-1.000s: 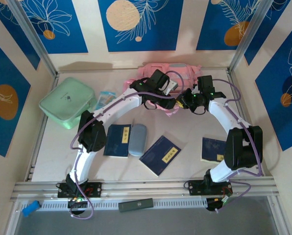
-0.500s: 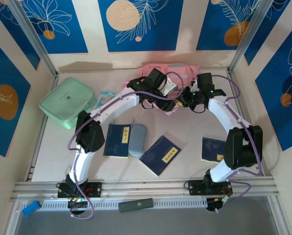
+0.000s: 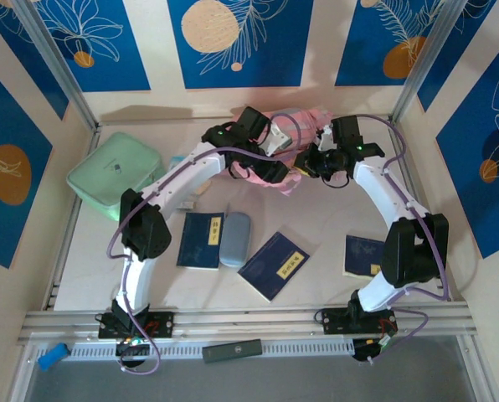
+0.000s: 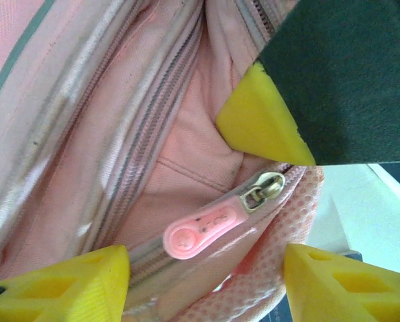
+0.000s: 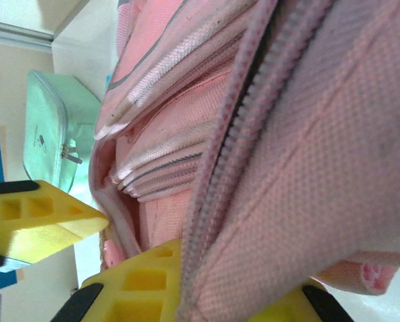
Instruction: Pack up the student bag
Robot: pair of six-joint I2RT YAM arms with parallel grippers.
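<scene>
Three blue books (image 3: pixel 274 265) lie low in the top view. At upper centre sits the student bag (image 3: pixel 306 115). The left gripper (image 4: pixel 203 261) gapes wide either side of its zip pull (image 4: pixel 198 233), holding nothing. The right gripper (image 5: pixel 129 235) holds the bag's zip edge.

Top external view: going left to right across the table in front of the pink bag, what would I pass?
mint green case → blue booklet → grey-blue pouch → tilted blue booklet → third blue booklet
</scene>
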